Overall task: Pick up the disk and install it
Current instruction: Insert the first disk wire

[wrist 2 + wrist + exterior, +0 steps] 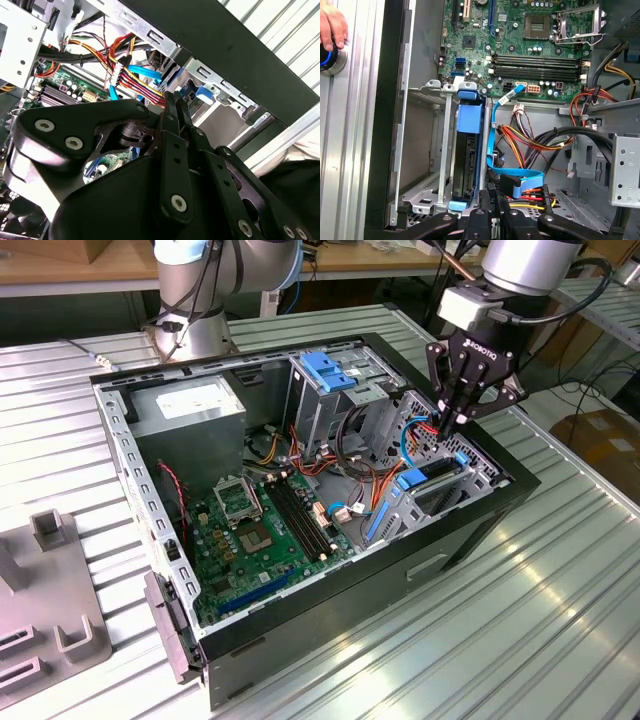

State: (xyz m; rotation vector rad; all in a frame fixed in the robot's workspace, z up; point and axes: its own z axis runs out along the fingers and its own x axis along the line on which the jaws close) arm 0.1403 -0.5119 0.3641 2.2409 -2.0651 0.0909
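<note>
The ribbed metal surface (560, 620) carries an open computer case (470, 530), lying on its side with the motherboard (262, 530) exposed. Taking the case as a clock face in the exterior view, the grey power supply (190, 410) sits at about eleven o'clock, the tall cage with its blue latch (327, 370) at about one o'clock, and the drive bay (440, 485) at about three o'clock, against the case wall.

The disk (469, 150) is seen in the first wrist view standing on edge inside that bay, between the bay's metal uprights, with its blue rails (470, 117) along its edges. It appears already seated, or very nearly so. Whether it is fully latched cannot be told.

The claw (452, 428) is held above the three o'clock corner of the case, pointing down into the bay. In both wrist views its fingers (176, 107) are drawn close together, almost meeting, with something thin most likely held between them. The fingertips lie just beside the bundle of red, yellow and black power wires (142, 85) and the blue data cable (520, 180), close to the disk's connector end.

The step in hand is judged to be the tail of installation: seating or checking the disk. Any further move calls for care that the cables are not snagged or pinched.

A hand (332, 25) rests near a round button at the edge of the first wrist view.
</note>
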